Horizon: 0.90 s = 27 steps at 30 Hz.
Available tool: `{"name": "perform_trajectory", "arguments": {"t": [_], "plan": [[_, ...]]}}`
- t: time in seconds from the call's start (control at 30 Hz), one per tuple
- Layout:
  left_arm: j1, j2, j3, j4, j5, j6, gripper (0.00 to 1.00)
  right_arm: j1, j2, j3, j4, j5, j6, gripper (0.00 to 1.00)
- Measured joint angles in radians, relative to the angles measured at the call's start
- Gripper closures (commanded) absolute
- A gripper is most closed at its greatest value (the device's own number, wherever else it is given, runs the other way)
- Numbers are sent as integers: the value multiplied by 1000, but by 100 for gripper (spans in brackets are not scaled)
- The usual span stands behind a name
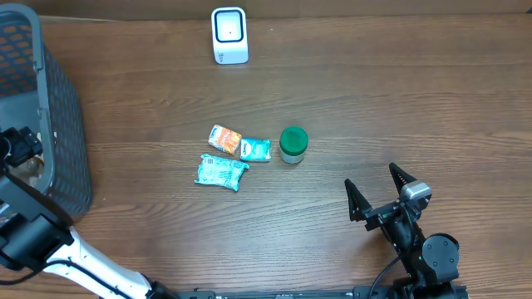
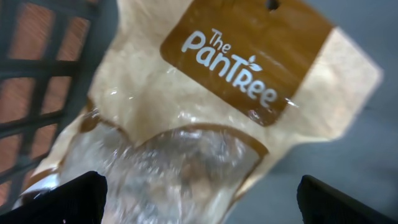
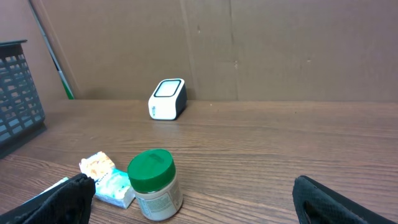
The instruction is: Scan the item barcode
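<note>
In the left wrist view a tan pouch (image 2: 205, 106) with a brown "The PanTree" label and a clear window lies in the grey basket (image 2: 37, 74). My left gripper (image 2: 199, 208) hangs open just above it, one finger on each side of the pouch's lower end, not closed on it. Overhead, that left gripper (image 1: 23, 149) is inside the basket (image 1: 58, 124) at the far left. The white barcode scanner (image 1: 229, 35) stands at the table's back edge. My right gripper (image 1: 370, 176) stands open and empty at the front right, facing the scanner (image 3: 166, 99).
Mid-table sit a green-lidded jar (image 1: 293, 144), an orange packet (image 1: 224, 139), a small teal packet (image 1: 255, 149) and a larger teal packet (image 1: 221, 172). The jar (image 3: 155, 185) stands just ahead of the right gripper's left finger. A cardboard wall backs the table.
</note>
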Motion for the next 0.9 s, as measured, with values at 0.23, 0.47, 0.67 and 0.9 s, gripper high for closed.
{"name": "perform_trajectory", "arguments": {"t": [0.23,0.47,0.67,0.9], "plan": [[-2,85,0,30,-26,4,0,0,0,0,0,0,0,0],[-5,110,21,11,-33,16,27,0,0,0,0,0,0,0],[-5,118,30,-27,-40,22,49,0,0,0,0,0,0,0],[-5,130,69,-99,-41,0,75,0,0,0,0,0,1,0]]}}
